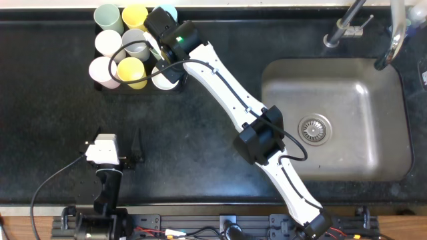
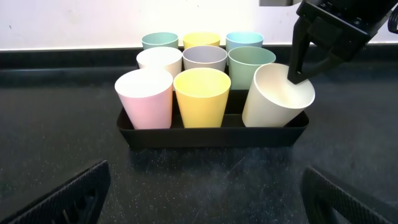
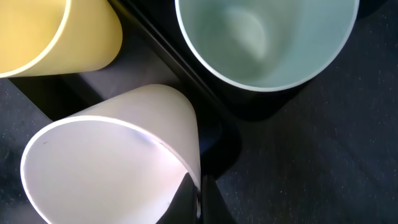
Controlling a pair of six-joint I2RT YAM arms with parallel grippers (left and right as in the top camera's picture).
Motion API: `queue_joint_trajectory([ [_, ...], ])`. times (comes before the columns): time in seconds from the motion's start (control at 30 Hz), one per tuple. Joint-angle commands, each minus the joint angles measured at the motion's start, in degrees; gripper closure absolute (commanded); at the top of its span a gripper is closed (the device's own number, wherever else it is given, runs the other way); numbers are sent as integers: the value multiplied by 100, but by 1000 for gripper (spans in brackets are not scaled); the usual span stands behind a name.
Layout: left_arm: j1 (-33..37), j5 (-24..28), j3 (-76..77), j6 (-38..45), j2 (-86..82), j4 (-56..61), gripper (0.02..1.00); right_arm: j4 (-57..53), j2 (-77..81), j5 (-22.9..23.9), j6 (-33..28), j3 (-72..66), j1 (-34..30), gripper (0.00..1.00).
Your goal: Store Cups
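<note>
Left wrist view shows the right hand pinching the rim of a smooth, tapered cream cup, tilted in the corner slot of the black tray. The left hand is spread above the speckled dark worktop. Top view adds a steel sink.

Looks like smooth, matt plastic on the cream cup in the black tray; likewise on the yellow cup and pink cup in that tray. Shows dull moulded plastic on the tray walls. Under the tray, reads as dark speckled stone, faintly glossy, on the countertop. Right of the tray, gleams as brushed steel in the sink and polished metal on the faucet. Matt black plastic on the right gripper.
</note>
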Motion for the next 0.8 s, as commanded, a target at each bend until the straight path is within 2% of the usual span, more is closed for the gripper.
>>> queue_joint_trajectory([
  [0.03, 7, -48, -15, -59, -46, -2, 20, 57, -17, -66, -33, -76, 17, 958],
  [0.37, 7, -48, -17, -59, -46, -2, 20, 216, -17, -61, -33, -308, 9, 954],
  [0.4, 7, -48, -17, -59, -46, -2, 20, 232, -17, -63, -33, -308, 9, 912],
  [0.43, 7, -48, -17, -59, -46, -2, 20, 251, -17, -61, -31, -306, 9, 801],
  [0.47, 7, -48, -17, -59, -46, -2, 20, 282, -17, -59, -31, -306, 9, 286],
  [0.5, 7, -48, -15, -59, -46, -4, 20, 302, -17, -59, -31, -306, 9, 154],
  [0.53, 7, -48, -15, -59, -46, -2, 20, 313, -17, -59, -31, -306, 9, 112],
  [0.57, 7, -48, -17, -59, -46, -2, 20, 326, -17, -59, -31, -306, 9, 3],
  [0.8, 7, -48, -17, -59, -46, -2, 20, 435, -20, 11, 39, -304, 9, 3],
])
